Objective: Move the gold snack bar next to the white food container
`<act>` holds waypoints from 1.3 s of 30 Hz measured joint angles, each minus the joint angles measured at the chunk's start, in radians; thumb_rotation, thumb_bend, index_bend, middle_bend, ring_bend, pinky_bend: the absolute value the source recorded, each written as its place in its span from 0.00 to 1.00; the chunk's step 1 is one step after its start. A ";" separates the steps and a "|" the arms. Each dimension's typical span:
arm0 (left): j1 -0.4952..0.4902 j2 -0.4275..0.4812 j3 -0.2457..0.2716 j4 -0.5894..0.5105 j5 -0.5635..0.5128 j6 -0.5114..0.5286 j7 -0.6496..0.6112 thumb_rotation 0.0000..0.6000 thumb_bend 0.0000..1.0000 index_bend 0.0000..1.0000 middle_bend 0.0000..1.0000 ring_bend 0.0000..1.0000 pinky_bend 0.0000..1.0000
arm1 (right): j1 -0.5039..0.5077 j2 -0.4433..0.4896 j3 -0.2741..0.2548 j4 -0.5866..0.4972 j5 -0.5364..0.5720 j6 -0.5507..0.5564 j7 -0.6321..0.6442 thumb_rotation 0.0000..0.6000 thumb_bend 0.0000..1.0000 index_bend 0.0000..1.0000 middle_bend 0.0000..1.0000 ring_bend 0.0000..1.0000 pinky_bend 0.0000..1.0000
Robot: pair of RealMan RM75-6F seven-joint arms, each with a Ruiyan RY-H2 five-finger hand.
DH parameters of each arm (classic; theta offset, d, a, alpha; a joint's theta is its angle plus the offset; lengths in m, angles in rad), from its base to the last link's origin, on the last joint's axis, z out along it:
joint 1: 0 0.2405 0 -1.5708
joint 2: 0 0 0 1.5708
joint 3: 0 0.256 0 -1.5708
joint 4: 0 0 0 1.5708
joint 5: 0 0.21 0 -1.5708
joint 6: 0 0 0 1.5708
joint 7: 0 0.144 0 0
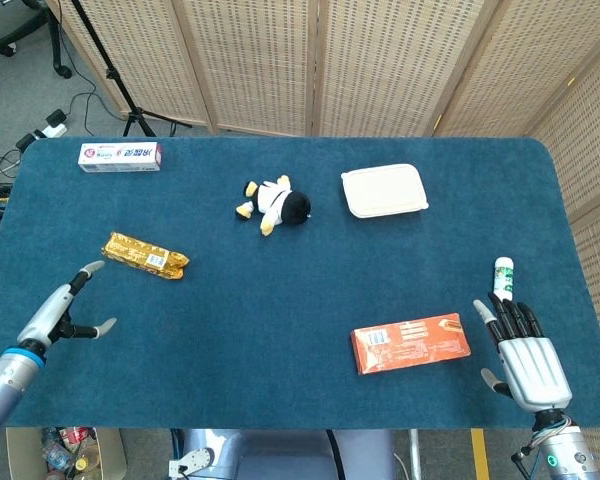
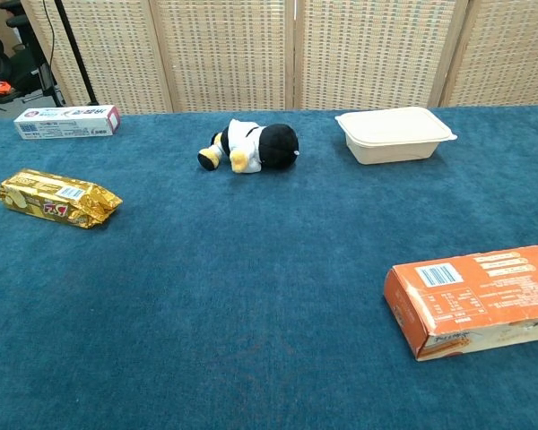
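Observation:
The gold snack bar [image 1: 145,256] [image 2: 59,199] lies flat on the left side of the blue table. Far across, at the back right of centre, stands the white food container [image 1: 384,190] [image 2: 394,134] with its lid shut. My left hand [image 1: 65,313] hovers at the front left, below and left of the bar, turned edge-on with its fingers apart and holding nothing. My right hand [image 1: 524,360] hovers palm-down at the front right corner, fingers spread and empty. Neither hand shows in the chest view.
A toy penguin [image 1: 275,205] [image 2: 251,147] lies between bar and container. A toothpaste box [image 1: 119,156] [image 2: 67,122] sits at the back left. An orange carton [image 1: 411,342] [image 2: 475,297] and a small white tube [image 1: 502,277] lie near my right hand.

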 measured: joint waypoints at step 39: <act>-0.310 -0.105 -0.041 0.560 -0.316 -0.538 -0.216 1.00 0.30 0.00 0.00 0.00 0.00 | 0.014 -0.021 0.020 0.039 0.055 -0.029 -0.001 1.00 0.23 0.02 0.00 0.00 0.06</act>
